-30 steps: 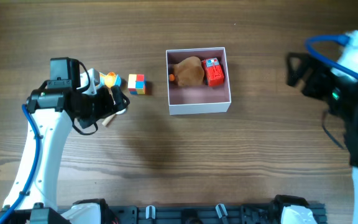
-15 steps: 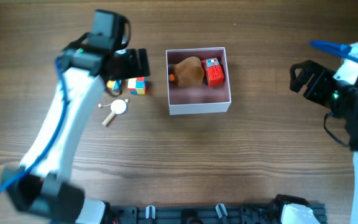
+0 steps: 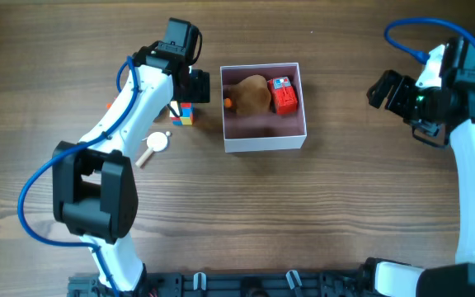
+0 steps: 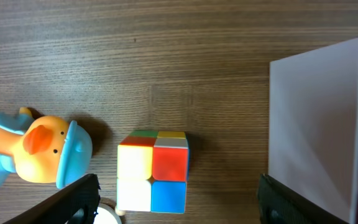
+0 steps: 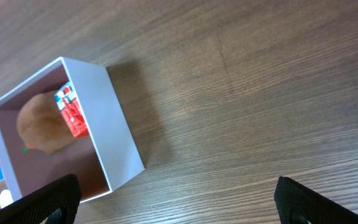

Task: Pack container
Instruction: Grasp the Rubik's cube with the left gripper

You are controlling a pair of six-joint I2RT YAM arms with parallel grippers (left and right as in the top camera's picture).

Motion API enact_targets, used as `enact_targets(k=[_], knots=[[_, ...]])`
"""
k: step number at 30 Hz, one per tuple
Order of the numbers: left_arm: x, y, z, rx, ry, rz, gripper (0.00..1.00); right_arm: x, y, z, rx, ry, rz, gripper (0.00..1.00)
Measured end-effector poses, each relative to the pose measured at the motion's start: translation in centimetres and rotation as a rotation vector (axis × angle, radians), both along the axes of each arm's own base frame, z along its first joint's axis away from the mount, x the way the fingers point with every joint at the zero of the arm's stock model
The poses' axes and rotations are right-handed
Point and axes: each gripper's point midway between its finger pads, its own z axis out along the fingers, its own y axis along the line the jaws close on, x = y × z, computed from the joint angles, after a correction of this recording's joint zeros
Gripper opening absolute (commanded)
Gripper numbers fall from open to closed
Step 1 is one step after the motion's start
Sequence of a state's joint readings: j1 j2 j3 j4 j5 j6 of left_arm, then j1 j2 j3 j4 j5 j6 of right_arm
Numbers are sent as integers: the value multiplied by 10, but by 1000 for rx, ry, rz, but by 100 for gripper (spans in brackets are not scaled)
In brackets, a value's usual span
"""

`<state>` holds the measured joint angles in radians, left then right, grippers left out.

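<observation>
Dark wood grain runs across the table (image 3: 320, 206), and near its middle sits the container (image 3: 264, 139), a shallow white-walled box with a pink floor. It already holds a brown plush toy (image 3: 251, 95) and a red block-like toy (image 3: 284, 95), side by side along the far wall. Three things lie outside to its left: a colour cube (image 4: 152, 171), a blue-and-orange duck toy (image 4: 36, 152) just beside it, and a little white disc on a wooden stick (image 3: 153, 146) nearer the front. The left gripper (image 3: 196, 85) hangs between the cube and the box's left wall, its jaws spread wide with nothing between them; from the wrist view the cube sits low in frame, between the two fingers (image 4: 76, 198). The right gripper (image 3: 384, 89) waits well off to the right, also spread and empty, looking back at the box. I'd say the packing is about halfway, with the cube as the next piece. That calls for the left arm to drop straight down, square its jaws on two opposite faces, clear the duck, then lift over the thin wall.
</observation>
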<state>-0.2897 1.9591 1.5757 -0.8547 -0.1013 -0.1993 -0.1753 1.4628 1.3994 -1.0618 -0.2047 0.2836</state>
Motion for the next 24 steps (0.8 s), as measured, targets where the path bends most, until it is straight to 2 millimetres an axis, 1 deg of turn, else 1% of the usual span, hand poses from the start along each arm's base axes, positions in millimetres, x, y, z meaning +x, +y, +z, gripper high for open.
enact_targets(k=[3,6,8,10,11,13,15,16,17,20,21,23,24], knots=[[0,3,-16,19,34,10,87,3,0,-10,5,30,0,100],[-1,9,-36,27,78,38,88,6,-1,-15,6,35,0,100],[-1,12,-42,33,89,48,88,8,-1,-15,6,32,0,100],[-1,14,-42,34,91,53,88,11,-2,-14,4,20,0,100],[-1,15,-44,36,93,55,87,11,-2,-13,3,18,0,100],[-2,15,-48,39,103,57,79,12,-2,-13,2,13,0,100],[-4,15,-59,45,128,62,63,15,-3,-12,0,1,0,100],[-6,16,-64,49,142,64,59,15,-3,-11,0,-3,-1,100],[-7,16,-67,51,151,65,58,15,-3,-11,0,-3,-1,100],[-8,16,-69,51,158,71,48,15,-3,-11,0,-3,-1,99],[-8,16,-69,51,158,72,47,15,-3,-11,0,-3,-1,100],[-9,17,-69,52,162,72,51,15,-3,-11,0,-3,-1,100],[-10,17,-69,53,165,72,50,15,-3,-11,0,-3,-1,100]])
